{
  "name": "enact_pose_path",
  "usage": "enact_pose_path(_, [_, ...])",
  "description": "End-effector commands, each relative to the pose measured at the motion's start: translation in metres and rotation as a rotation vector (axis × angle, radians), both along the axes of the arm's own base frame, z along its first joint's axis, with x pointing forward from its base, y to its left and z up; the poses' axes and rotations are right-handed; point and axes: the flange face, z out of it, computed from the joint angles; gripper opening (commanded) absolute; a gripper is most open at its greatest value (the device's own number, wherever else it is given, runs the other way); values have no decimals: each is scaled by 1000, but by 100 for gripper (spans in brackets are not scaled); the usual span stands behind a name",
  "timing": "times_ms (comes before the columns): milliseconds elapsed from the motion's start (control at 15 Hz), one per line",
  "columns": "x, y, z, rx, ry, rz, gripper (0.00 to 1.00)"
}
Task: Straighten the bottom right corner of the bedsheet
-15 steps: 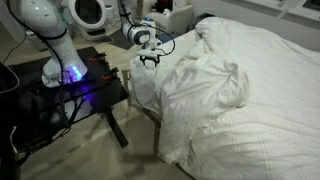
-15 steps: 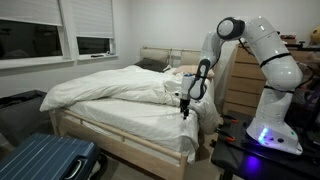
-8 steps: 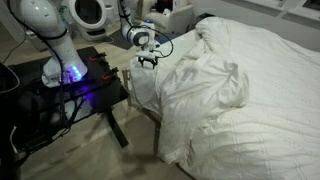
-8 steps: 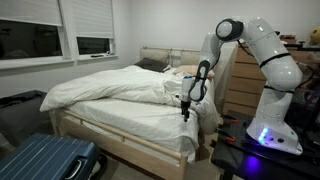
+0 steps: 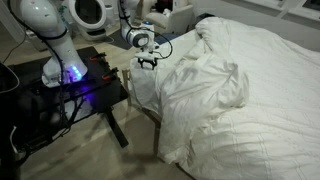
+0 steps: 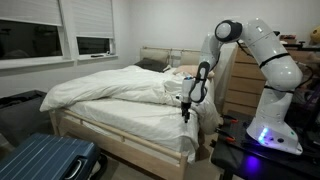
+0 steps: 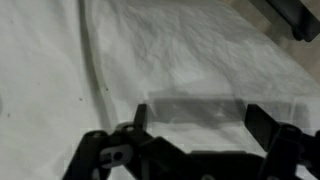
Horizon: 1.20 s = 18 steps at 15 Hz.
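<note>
The white wrinkled bedsheet lies bunched in rumpled folds over the bed in both exterior views. One rounded corner drapes in soft folds over the mattress corner near the floor. My gripper hangs just above the sheet's side edge, also seen in an exterior view. In the wrist view the gripper is open, its two dark fingers spread wide over flat white sheet, with nothing between them.
The robot's black base table with a blue light stands beside the bed. A wooden bed frame, a blue suitcase, a wooden dresser and windows surround the bed.
</note>
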Motion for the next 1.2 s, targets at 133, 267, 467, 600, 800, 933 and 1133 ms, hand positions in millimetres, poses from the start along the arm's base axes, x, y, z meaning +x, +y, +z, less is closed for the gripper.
enact_pose_path(133, [-1, 1, -4, 6, -16, -18, 71])
enact_pose_path(267, [-1, 1, -5, 6, -14, -21, 60])
enact_pose_path(467, [1, 1, -4, 5, -17, -25, 38])
enact_pose_path(600, [1, 0, -3, 3, -18, -26, 24])
enact_pose_path(800, [1, 0, -1, -1, -12, -33, 2])
enact_pose_path(933, [0, -1, 2, -11, 10, -42, 0])
enact_pose_path(1133, [-12, 4, 9, -15, 103, -72, 0])
